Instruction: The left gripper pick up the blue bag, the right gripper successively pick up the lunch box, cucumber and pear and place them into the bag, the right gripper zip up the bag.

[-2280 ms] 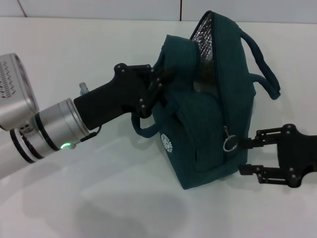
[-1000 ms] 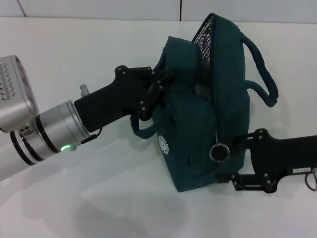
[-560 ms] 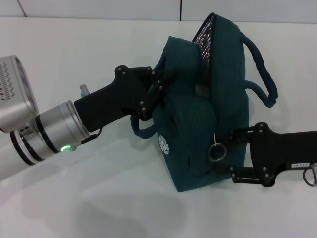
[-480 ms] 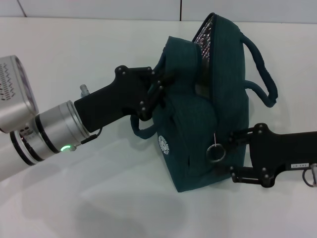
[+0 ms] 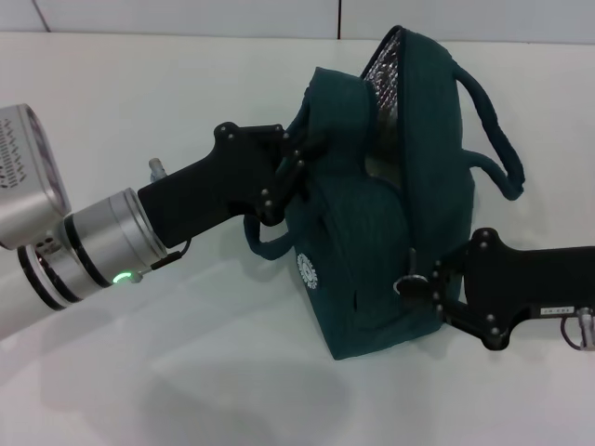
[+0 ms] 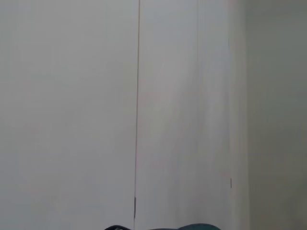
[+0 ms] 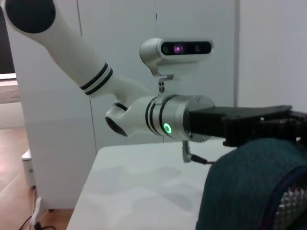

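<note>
A white table (image 5: 139, 372) runs back to a pale panelled wall, and one blue bag (image 5: 386, 214) sits on it, held up between two black claws. The left gripper (image 5: 296, 160) reaches in from the left with its fingers clamped together on the bag's upper edge near one of the two loop handles; its wrist ring glows green. The right gripper (image 5: 423, 286) comes in low from the right, its fingers drawn together on the zip pull (image 5: 409, 283) at the bag's lower front corner — the ring itself is mostly hidden behind the fingertips. The bag's mouth stands partly open at the top, showing silver lining (image 5: 381, 58), and a small white round logo (image 5: 310, 268) faces the camera. What lies inside the bag cannot be seen. From the right wrist view, the left arm (image 7: 86, 76) and its black claw meet the bag's teal fabric — the left wrist view shows little but wall
</note>
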You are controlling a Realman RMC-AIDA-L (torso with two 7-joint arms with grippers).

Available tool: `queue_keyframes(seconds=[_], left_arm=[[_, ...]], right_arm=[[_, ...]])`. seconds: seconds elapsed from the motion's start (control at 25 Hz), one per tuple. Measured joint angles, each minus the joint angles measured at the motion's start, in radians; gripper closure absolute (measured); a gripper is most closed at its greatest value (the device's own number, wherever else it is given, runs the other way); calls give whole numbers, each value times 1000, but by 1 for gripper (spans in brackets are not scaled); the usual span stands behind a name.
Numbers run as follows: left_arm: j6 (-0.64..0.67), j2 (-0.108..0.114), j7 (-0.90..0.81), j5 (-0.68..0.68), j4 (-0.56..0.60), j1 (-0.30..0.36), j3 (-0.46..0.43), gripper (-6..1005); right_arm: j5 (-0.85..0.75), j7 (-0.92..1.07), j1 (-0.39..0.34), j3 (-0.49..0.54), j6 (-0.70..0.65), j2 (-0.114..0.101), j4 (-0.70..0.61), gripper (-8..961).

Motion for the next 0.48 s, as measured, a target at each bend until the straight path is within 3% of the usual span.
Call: queue_keyframes(seconds=[0.16,0.48], left_arm=[[0,0,0,-1,0,0,0,957],[1,0,8,-9,-1,5,-5,957]], right_arm=[[13,-52,0,0,-7,0,15,866],[106,-153,-14,9,-37,-5,15,927]])
